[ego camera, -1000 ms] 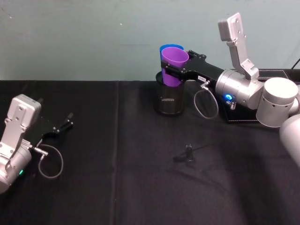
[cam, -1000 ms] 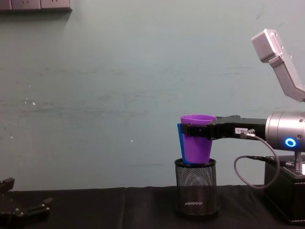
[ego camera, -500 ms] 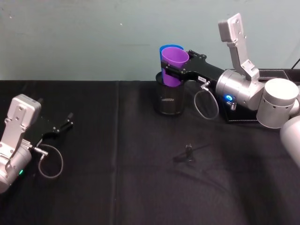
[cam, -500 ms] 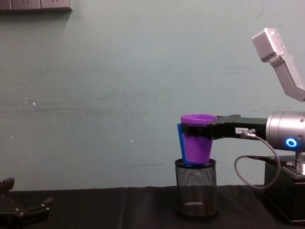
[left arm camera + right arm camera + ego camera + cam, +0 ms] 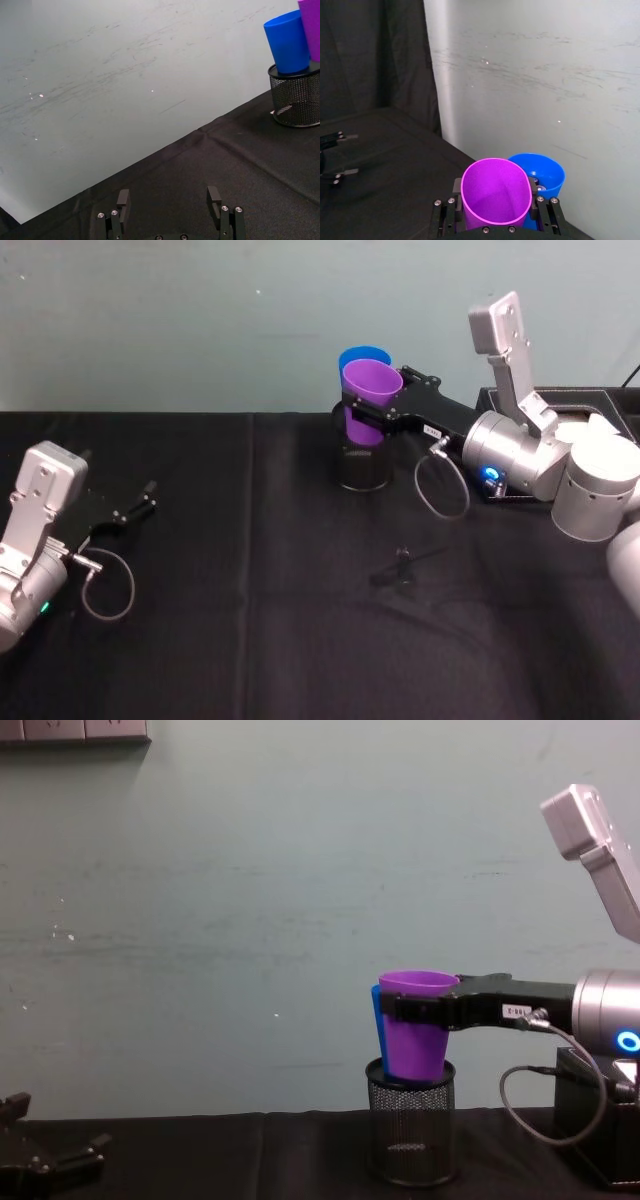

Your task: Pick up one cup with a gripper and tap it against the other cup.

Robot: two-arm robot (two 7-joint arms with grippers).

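Note:
My right gripper (image 5: 372, 405) is shut on the purple cup (image 5: 368, 390), holding it upright by its upper wall. The cup's base sits at the rim of a black mesh holder (image 5: 362, 465). The blue cup (image 5: 366, 355) stands in that holder, right behind the purple cup. In the chest view the purple cup (image 5: 415, 1032) covers all but a sliver of the blue cup (image 5: 376, 1020). The right wrist view shows the purple cup (image 5: 496, 192) rim to rim with the blue cup (image 5: 542, 174); I cannot tell if they touch. My left gripper (image 5: 140, 505) rests open at the table's left.
A black cloth covers the table (image 5: 300, 640). A small black clip-like object (image 5: 400, 565) lies mid-table in front of the holder. A black box (image 5: 545, 400) stands at the back right under my right arm. The wall runs close behind the holder.
My right arm has shifted slightly, and the purple cup in it now sits a little lower and further right in the chest view. The left arm has not moved.

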